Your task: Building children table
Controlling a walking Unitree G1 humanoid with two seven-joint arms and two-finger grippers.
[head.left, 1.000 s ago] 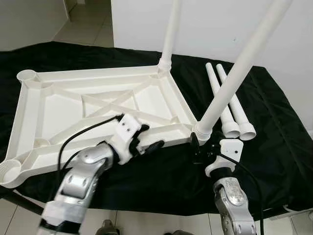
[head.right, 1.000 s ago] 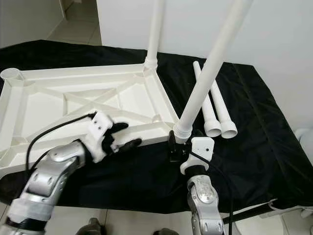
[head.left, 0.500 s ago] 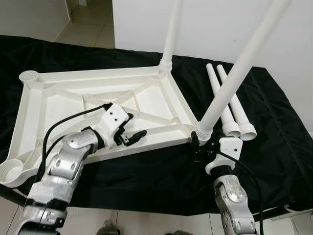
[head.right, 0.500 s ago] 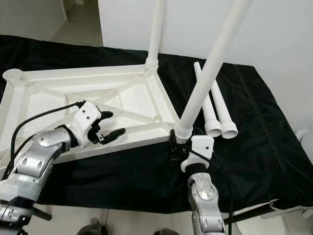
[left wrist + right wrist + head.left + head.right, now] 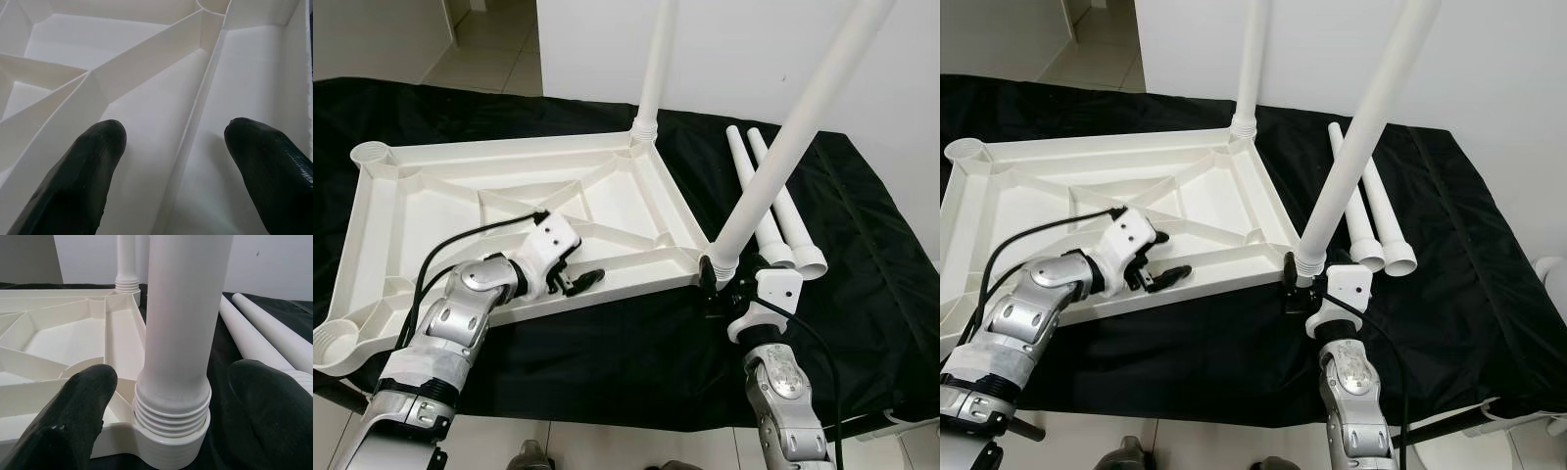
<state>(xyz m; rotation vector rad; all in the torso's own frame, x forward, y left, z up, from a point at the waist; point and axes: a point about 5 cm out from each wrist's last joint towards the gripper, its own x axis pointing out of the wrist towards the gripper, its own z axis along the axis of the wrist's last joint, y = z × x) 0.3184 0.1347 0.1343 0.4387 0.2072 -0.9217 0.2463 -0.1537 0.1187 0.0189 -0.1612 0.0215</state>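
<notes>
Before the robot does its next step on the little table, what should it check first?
1. Near leg sits in its corner socket: ok, threads partly visible.
2. Right end effector is open around that leg's base: ok.
3. Left end effector is open over the tabletop's near rim: ok.
4. Far leg stands upright in its corner: ok.
5. Two spare legs lie on the black cloth: ok.
6. Near leg screwed fully tight: cannot tell.
</notes>
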